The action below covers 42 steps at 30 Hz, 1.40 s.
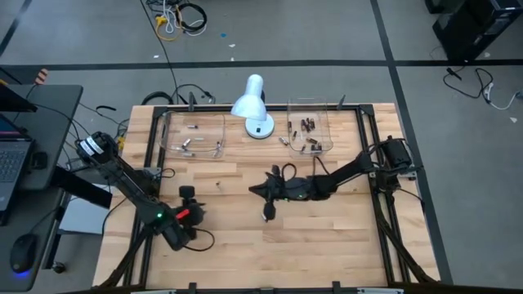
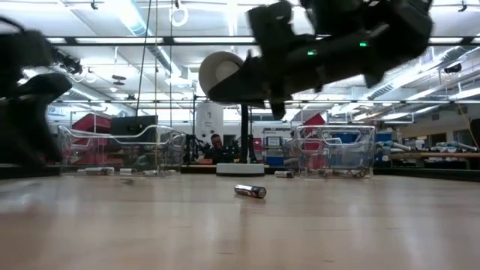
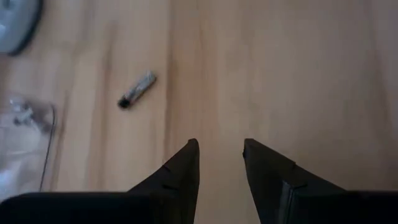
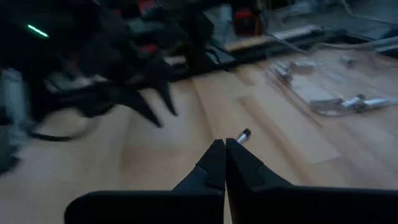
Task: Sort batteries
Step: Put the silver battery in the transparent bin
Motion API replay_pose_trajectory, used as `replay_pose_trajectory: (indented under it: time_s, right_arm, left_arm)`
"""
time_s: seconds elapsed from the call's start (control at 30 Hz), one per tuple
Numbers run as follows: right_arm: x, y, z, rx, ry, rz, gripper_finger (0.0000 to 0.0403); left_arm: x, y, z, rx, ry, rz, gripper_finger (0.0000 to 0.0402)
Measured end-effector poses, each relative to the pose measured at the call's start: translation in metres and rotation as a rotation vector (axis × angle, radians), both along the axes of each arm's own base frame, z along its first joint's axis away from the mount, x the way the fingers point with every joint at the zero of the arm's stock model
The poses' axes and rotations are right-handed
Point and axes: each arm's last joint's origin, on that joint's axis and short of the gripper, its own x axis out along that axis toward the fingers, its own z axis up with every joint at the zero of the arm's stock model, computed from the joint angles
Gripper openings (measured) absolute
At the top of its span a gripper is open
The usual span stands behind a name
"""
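Battery [image 1: 218,184] loose mid-surface, between arms. Left gripper [image 3: 221,163] jaws part-open, empty, near it. Right gripper [image 4: 224,163] jaws shut, empty. Best: align along cylinder, lower square, pinch centre to avoid rolling.

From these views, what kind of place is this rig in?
Likely a robotics lab or workshop: a light wooden bench table in a black metal frame, loose cables on the grey floor, and a black laptop on a side desk.
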Motion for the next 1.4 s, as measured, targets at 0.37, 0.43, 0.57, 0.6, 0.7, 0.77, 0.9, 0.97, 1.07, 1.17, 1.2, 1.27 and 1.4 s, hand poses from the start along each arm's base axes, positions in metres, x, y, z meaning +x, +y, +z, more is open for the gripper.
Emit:
replay_pose_trajectory:
  time_s: [0.37,0.43,0.57,0.6,0.7,0.77,0.9,0.97,1.07,1.17,1.2,1.27,1.4]
  right_arm:
    - [0.038,-0.032,0.023,-0.153,0.296,-0.226,0.0]
    - [0.038,-0.041,0.022,-0.119,0.303,-0.257,0.0]
    - [0.035,-0.058,0.015,-0.044,0.362,-0.302,0.0002]
    - [0.035,-0.06,0.011,-0.033,0.371,-0.313,0.0002]
    - [0.035,-0.064,-0.004,-0.049,0.437,-0.313,0.0001]
    - [0.035,-0.061,-0.011,-0.06,0.475,-0.284,0.0]
    - [0.032,-0.055,-0.009,-0.06,0.496,-0.267,0.0]
    - [0.03,-0.053,-0.004,-0.063,0.502,-0.262,0.0]
    - [0.022,-0.053,0.013,-0.068,0.515,-0.257,0.0001]
    - [0.007,-0.053,0.034,-0.077,0.569,-0.258,0.0]
    - [0.001,-0.054,0.041,-0.079,0.59,-0.259,0.0001]
    - [-0.011,-0.055,0.058,-0.075,0.6,-0.272,0.0001]
    - [-0.035,-0.065,0.09,-0.074,0.607,-0.297,0.0]
  left_arm:
    - [0.021,-0.006,0.011,-0.019,-0.352,0.102,0.0127]
    - [0.022,-0.007,0.012,-0.024,-0.381,0.11,0.0127]
    - [0.023,-0.008,0.013,-0.023,-0.41,0.12,0.0127]
    - [0.023,-0.008,0.013,-0.024,-0.414,0.121,0.0127]
    - [0.024,-0.009,0.014,-0.027,-0.441,0.13,0.0127]
    - [0.025,-0.01,0.015,-0.038,-0.454,0.134,0.0127]
    - [0.028,-0.013,0.018,-0.068,-0.51,0.151,0.0127]
    - [0.033,-0.015,0.022,-0.088,-0.577,0.169,0.0127]
    - [0.045,-0.017,0.032,-0.102,-0.656,0.168,0.0127]
    - [0.061,-0.015,0.043,-0.127,-0.708,0.136,0.0127]
    - [0.066,-0.013,0.047,-0.128,-0.725,0.123,0.0127]
    - [0.073,-0.008,0.054,-0.094,-0.756,0.112,0.0127]
    - [0.087,0.008,0.062,0.024,-0.773,0.126,0.0127]
